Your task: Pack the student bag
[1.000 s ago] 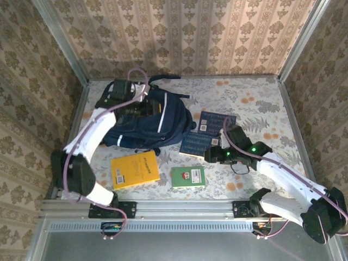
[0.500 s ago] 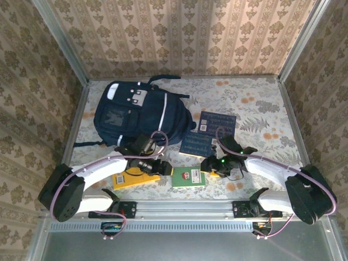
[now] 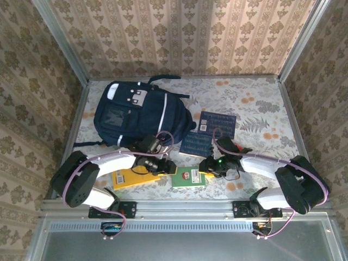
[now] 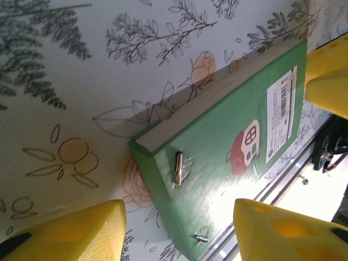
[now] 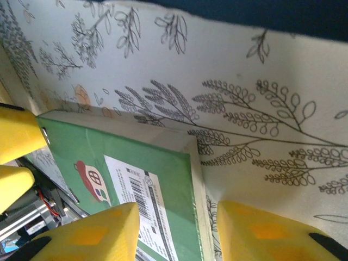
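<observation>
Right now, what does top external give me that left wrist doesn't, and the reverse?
Top external adds: the student bag at upper left, a yellow book and two navy books.
Left wrist adds: the green book's pale page edge and small metal bits on its cover.
Shared: the green book lying on the floral tablecloth, with the left gripper open astride its corner.
</observation>
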`<state>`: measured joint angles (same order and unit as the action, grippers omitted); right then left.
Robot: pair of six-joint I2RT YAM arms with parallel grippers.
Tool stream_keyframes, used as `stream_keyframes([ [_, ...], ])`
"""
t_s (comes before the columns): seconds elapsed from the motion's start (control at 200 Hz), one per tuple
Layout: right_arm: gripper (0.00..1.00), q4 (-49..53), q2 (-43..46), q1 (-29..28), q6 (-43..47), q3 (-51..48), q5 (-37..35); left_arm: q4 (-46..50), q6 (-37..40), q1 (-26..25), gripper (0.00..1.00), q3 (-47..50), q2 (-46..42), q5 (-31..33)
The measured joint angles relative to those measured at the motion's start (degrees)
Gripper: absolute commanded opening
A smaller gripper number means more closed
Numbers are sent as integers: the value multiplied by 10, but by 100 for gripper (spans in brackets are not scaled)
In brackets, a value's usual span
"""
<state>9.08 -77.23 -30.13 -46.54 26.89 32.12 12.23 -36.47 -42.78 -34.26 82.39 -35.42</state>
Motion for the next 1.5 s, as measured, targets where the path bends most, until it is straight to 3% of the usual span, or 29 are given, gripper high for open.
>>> stream_keyframes([
  [0.28, 39, -23, -12, 5, -8, -9, 18, 0, 1, -30, 56, -41, 54, -17],
  [0.645, 28, -27, -12, 14, -15, -16, 23, 10, 1, -21, 55, -51, 18, -33],
  [1.155, 21, -54, -9, 31, -17, -37, 37, -136, -96, 12, 54, 5, 4, -103],
  [1.5, 18, -69, 0, 34, -20, -48, 40, -139, -102, 16, 55, 3, 38, -102],
])
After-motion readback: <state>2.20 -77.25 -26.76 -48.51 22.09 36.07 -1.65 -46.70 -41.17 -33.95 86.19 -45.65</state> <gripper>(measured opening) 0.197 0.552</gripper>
